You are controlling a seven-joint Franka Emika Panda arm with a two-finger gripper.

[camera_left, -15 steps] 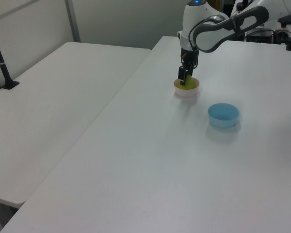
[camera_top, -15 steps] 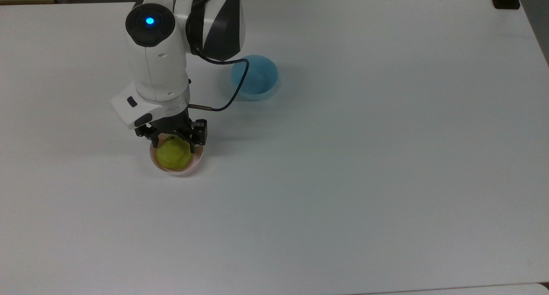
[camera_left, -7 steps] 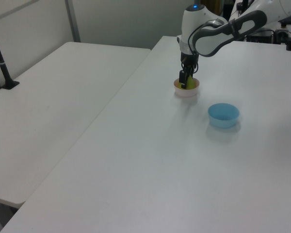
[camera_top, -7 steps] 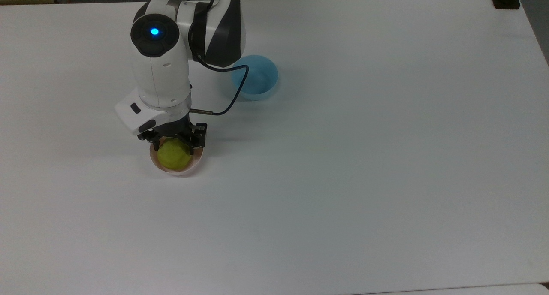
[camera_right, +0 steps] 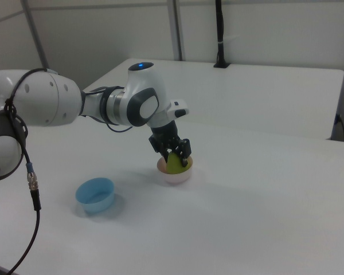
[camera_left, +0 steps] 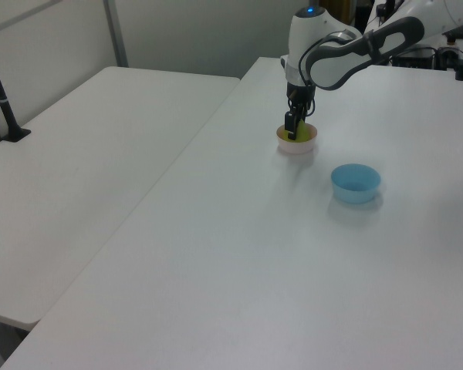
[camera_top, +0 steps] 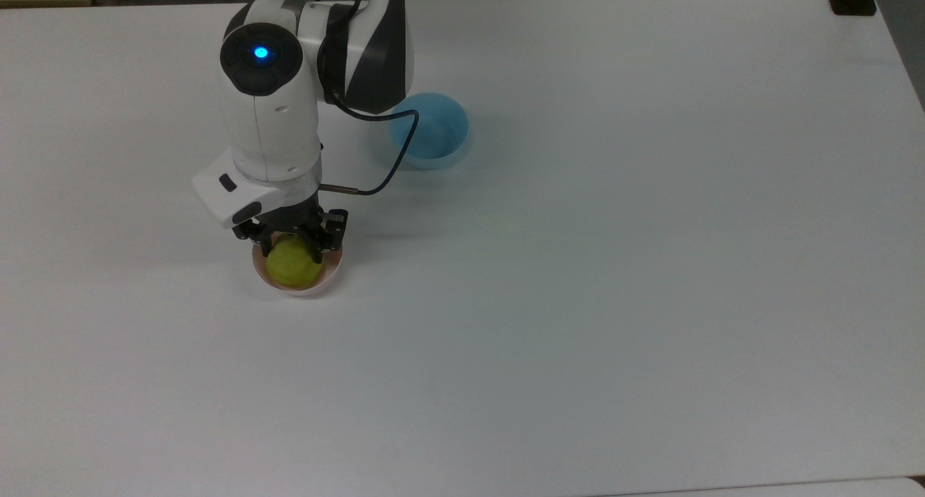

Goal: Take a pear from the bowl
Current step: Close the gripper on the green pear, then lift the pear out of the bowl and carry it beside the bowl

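Observation:
The yellow-green pear sits in the small pale pink bowl toward the top view's left. My gripper reaches straight down into the bowl. Its black fingers press against the pear's two sides, shut on it, and the hand hides the pear's narrow top. In the left view the pear shows as a green patch beside the gripper in the bowl. In the right view the pear stands between the fingertips of the gripper, still in the bowl.
A light blue bowl stands on the white table behind the pink one, partly under my arm; it also shows in the left view and the right view. A dark cable loops from my wrist over it.
My gripper came down over the pear and its fingers drew inward until they touched the fruit. The bowl has stayed where it was.

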